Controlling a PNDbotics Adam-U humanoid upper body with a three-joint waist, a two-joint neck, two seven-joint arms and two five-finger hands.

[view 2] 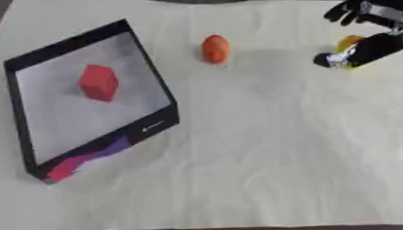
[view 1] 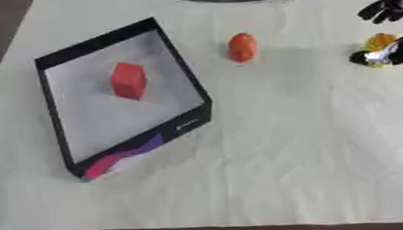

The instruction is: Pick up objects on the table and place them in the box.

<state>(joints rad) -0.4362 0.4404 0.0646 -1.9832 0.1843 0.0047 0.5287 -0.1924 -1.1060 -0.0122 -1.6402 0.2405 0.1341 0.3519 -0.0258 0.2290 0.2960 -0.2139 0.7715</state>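
A black-walled box (view 2: 148, 85) sits on the left of the pale desk (view 2: 266, 153) with a red block (view 2: 98, 82) inside it. An orange egg-shaped thing (view 2: 215, 48) stands just right of the box. At the far right the right hand (view 2: 373, 29) hovers open over a yellow-orange thing (view 2: 348, 44), dark fingers (view 2: 341, 12) curled above it.

Pale creased table covering (view 1: 267, 172); dark floor (view 1: 1, 28) beyond edges.

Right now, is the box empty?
No. A red block lies on the floor inside the box; the orange egg-shaped thing sits outside.
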